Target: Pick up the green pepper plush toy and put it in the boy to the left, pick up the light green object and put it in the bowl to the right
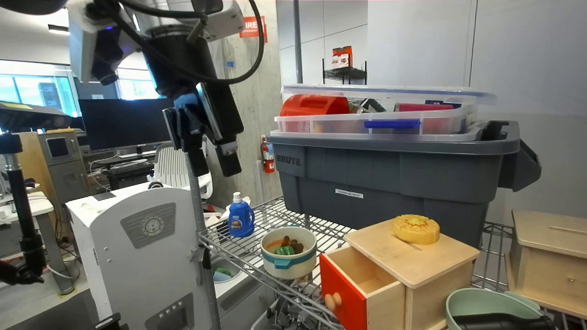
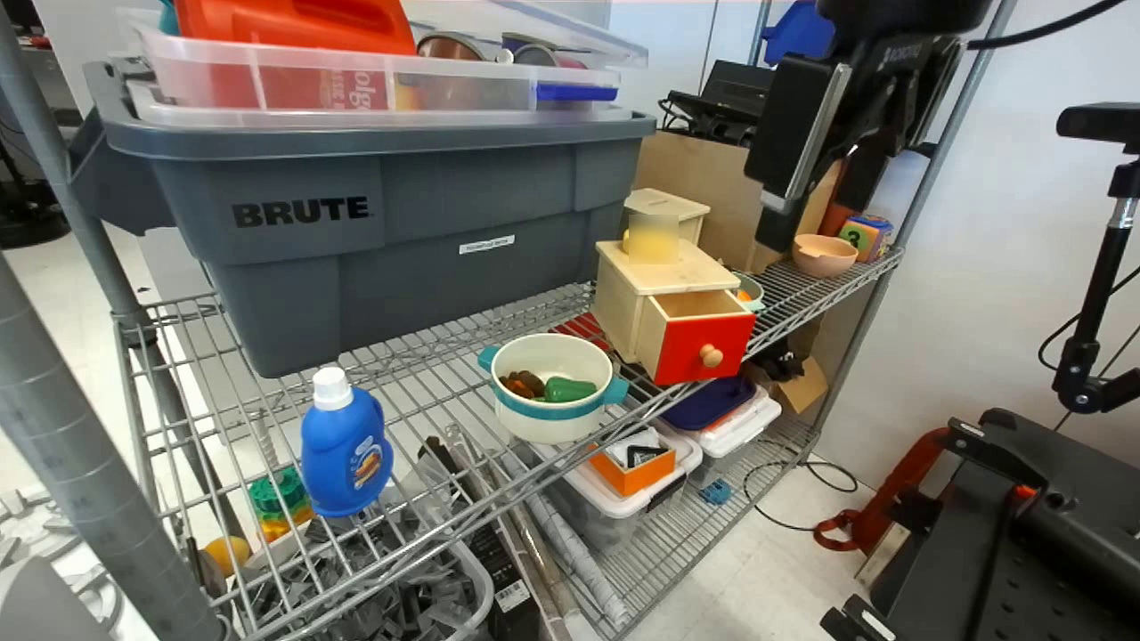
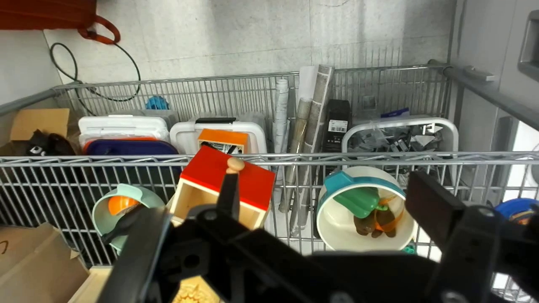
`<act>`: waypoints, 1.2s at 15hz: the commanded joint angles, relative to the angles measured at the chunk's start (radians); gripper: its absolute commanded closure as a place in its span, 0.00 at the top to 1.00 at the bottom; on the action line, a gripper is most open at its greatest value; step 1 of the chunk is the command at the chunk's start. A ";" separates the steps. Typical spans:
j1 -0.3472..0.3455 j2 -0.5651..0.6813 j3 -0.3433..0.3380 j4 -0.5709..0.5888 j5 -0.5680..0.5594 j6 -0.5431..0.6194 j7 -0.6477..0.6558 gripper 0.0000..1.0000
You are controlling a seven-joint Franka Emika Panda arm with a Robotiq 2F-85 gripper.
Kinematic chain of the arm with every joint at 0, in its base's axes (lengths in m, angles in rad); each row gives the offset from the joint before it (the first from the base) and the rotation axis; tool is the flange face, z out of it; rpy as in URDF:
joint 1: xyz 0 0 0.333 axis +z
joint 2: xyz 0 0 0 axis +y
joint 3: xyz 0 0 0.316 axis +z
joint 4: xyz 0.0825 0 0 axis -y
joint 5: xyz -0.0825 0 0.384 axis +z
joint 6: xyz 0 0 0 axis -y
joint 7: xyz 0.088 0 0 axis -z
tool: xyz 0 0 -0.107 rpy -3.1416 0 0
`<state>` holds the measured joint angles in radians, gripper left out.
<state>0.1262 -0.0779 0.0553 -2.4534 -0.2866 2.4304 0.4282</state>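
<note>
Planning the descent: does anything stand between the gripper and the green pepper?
Nothing visible from above: the green pepper lies uncovered below the gripper. Only a sideways approach might meet the white bowl around it.

In the wrist view, green pepper (image 3: pixel 359 201) and teal-banded white bowl (image 3: pixel 341 230) show at four o'clock, red-fronted drawer (image 3: pixel 253 184) and pale-green bowl (image 3: pixel 101 218) at eight.

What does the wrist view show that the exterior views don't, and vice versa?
Wrist view only: the pale stem of the green pepper, and a small purple item near the lower bin of grey parts.

Exterior views only: the grey BRUTE tote and, on it, the clear box holding a red item.

Shared: the pepper in the white bowl, the open red-fronted drawer, the pale green bowl, and the hand, open and holding nothing.
</note>
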 commanded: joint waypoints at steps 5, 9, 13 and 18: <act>-0.041 -0.015 0.023 0.000 0.005 0.001 -0.011 1.00; -0.042 -0.015 0.023 0.000 0.006 0.004 -0.016 1.00; -0.042 -0.015 0.023 0.000 0.006 0.004 -0.017 1.00; -0.042 -0.015 0.023 0.000 0.006 0.004 -0.017 1.00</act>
<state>0.1039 -0.0921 0.0586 -2.4545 -0.2854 2.4361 0.4157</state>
